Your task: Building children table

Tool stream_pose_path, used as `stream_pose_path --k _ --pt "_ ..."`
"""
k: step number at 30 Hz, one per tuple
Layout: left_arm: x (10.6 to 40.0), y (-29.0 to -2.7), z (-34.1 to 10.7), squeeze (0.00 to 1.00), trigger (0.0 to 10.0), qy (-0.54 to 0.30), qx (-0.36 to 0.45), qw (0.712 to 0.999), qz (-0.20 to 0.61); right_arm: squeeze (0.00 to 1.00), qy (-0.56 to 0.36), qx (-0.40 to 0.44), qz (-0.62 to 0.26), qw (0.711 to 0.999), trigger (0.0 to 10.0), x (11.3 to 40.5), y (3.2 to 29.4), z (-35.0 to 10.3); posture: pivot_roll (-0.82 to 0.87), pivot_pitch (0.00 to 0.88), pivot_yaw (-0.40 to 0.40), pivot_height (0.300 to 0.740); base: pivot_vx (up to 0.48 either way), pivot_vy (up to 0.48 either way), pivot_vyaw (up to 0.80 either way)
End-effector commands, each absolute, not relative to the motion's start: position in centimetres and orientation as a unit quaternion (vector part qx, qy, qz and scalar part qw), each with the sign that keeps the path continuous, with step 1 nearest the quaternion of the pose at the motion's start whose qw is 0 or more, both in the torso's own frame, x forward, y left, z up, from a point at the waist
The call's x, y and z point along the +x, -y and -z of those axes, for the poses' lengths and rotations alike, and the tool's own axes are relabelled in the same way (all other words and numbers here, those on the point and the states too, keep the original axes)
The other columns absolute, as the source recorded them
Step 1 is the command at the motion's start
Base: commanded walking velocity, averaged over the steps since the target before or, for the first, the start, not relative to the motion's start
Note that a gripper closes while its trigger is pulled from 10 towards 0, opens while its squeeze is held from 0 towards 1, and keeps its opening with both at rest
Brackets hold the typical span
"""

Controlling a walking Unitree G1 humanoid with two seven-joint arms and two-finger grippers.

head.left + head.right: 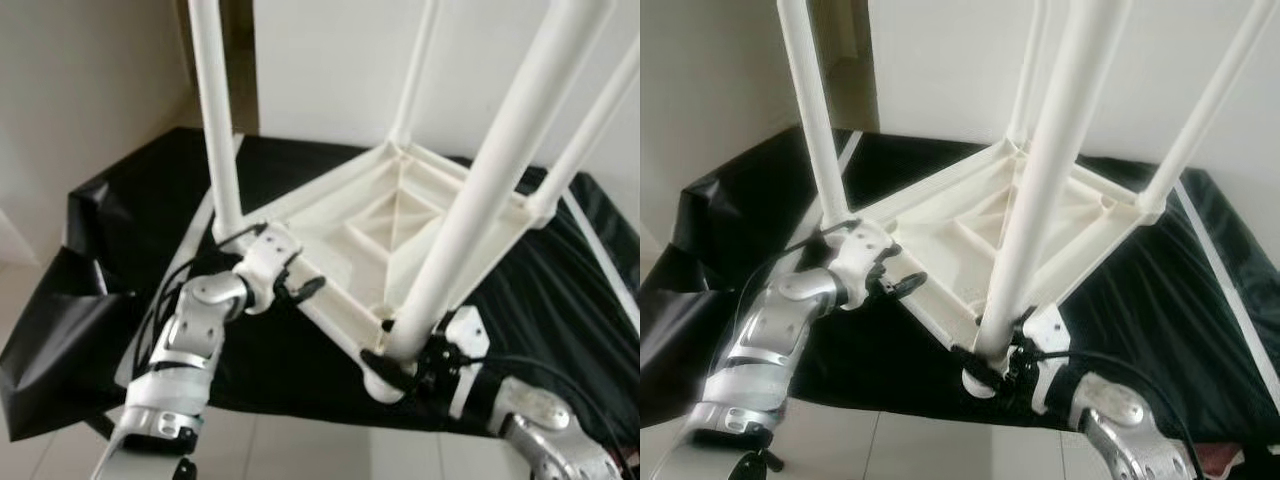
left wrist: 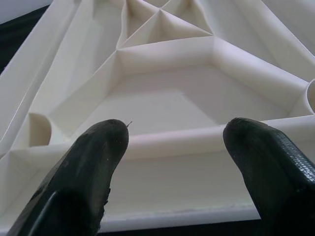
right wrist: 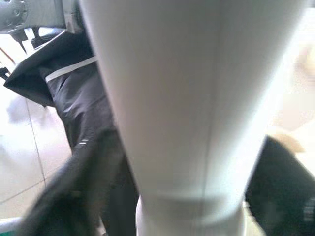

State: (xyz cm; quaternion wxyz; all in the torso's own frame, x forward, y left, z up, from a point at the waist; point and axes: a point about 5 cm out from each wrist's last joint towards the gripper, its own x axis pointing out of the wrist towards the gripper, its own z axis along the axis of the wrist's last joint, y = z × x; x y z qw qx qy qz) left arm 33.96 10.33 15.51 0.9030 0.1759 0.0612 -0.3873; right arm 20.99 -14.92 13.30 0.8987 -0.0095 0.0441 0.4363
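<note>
A white plastic children's table [image 1: 400, 225] lies upside down on a black-covered surface, its four white legs pointing up. My left gripper [image 1: 303, 288] is at the table's front-left rim, beside the base of the left leg [image 1: 215, 120]. In the left wrist view its fingers [image 2: 93, 167] stand open, with the ribbed underside and rim [image 2: 172, 140] just beyond them. My right gripper [image 1: 395, 365] is at the base of the nearest leg [image 1: 480, 190], where it meets the front corner socket. In the right wrist view that leg [image 3: 192, 98] sits between the two black fingers [image 3: 285, 187].
A black cloth [image 1: 130, 220] covers the work surface and hangs over its left and front edges. Pale tiled floor [image 1: 300, 450] lies below the front edge. A white wall [image 1: 330, 60] stands close behind the table. A white strip [image 1: 600, 250] runs along the cloth at right.
</note>
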Motion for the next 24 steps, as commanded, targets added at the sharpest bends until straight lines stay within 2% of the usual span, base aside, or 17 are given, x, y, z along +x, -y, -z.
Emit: stream_pose_path --k 1,3,4,12,19,24 --pt "34.7 -10.8 -15.7 0.0 10.0 -0.045 0.184 0.936 0.297 1.0 -0.043 -0.014 -0.432 0.901 10.0 20.9 15.4 -13.7 -0.02 0.0 -0.011 0.74 0.0 0.0 0.0" --pt "34.7 -10.8 -15.6 0.0 10.0 -0.045 0.186 0.935 0.298 1.0 -0.043 -0.025 -0.426 0.903 10.0 20.7 15.7 -13.6 -0.02 0.0 -0.01 0.74 0.0 0.0 0.0" --pt "34.7 -10.8 -15.6 0.0 10.0 -0.045 0.187 0.935 0.299 0.0 -0.044 -0.033 -0.422 0.905 10.0 20.6 16.0 -13.6 -0.02 0.0 -0.01 0.74 0.0 0.0 0.0" --pt "35.4 -11.1 -16.3 0.0 10.0 -0.03 0.211 0.933 0.291 0.0 -0.112 -0.065 -0.414 0.901 10.0 19.1 19.0 -12.4 -0.03 0.0 -0.018 0.74 0.0 0.0 0.0" --pt "36.1 -11.3 -16.8 0.0 10.0 -0.024 0.22 0.935 0.277 0.0 -0.142 -0.076 -0.419 0.894 10.0 17.6 19.7 -12.0 -0.04 0.0 -0.018 0.74 0.0 0.0 0.0" --pt "36.4 -11.5 -16.8 0.0 10.0 -0.024 0.226 0.935 0.272 0.0 -0.161 -0.079 -0.394 0.901 10.0 17.0 21.3 -11.8 -0.05 0.0 -0.016 0.74 0.0 0.0 0.0"
